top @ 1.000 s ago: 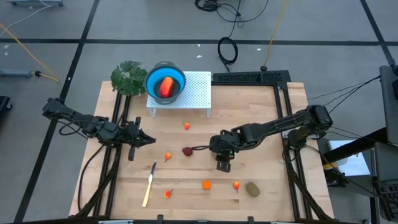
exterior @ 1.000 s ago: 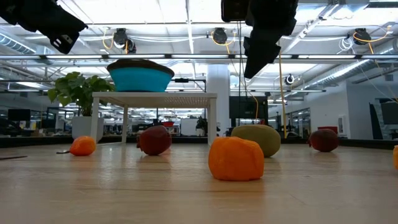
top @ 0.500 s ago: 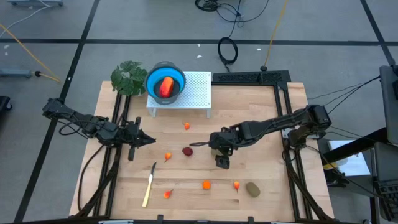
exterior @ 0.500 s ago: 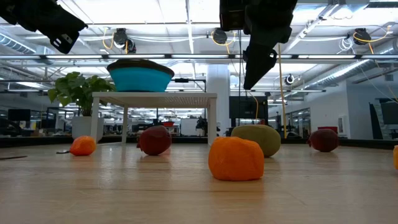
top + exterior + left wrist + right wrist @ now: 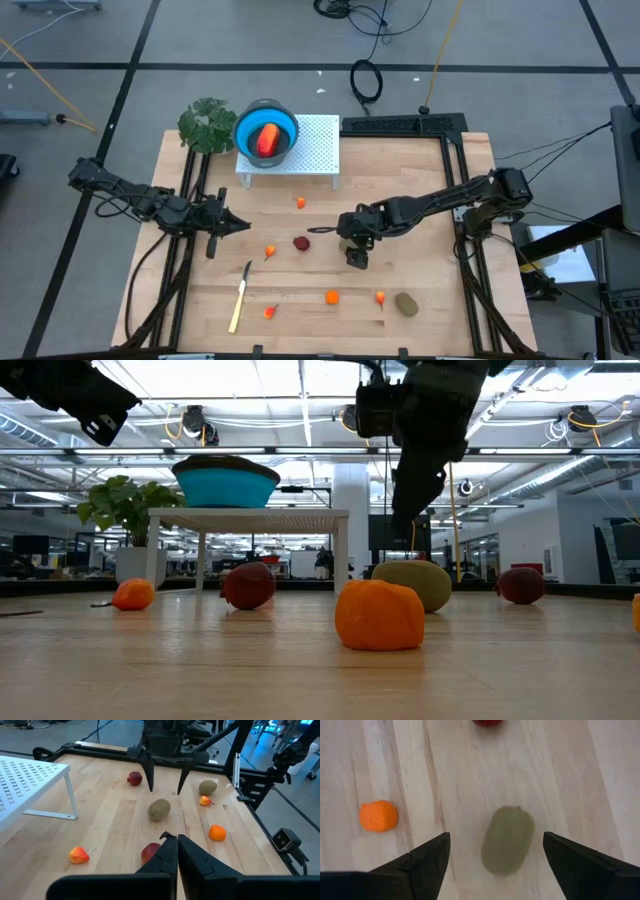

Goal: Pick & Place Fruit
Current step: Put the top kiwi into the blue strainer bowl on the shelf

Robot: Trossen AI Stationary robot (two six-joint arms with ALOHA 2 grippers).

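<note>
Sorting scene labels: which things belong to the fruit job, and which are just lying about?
Job: olive-brown oval under the open right gripper; dark red fruit; orange pieces; red-orange piece in blue bowl.
Lying about: knife, plant, idle left gripper.

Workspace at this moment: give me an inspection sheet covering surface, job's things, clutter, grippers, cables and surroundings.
Surface: wooden table, bare light planks.
Job's things: red-orange piece lies in the blue bowl on the white perforated stand; olive-brown oval sits under the right gripper; second oval, dark red round piece and small orange pieces lie loose on the table.
Clutter: yellow-handled knife; green plant.
Grippers: right gripper open, above the oval, not touching; left gripper shut, holding nothing.
Cables: black coil on the floor beyond the table.
Surroundings: grey floor; no person seen.
</note>
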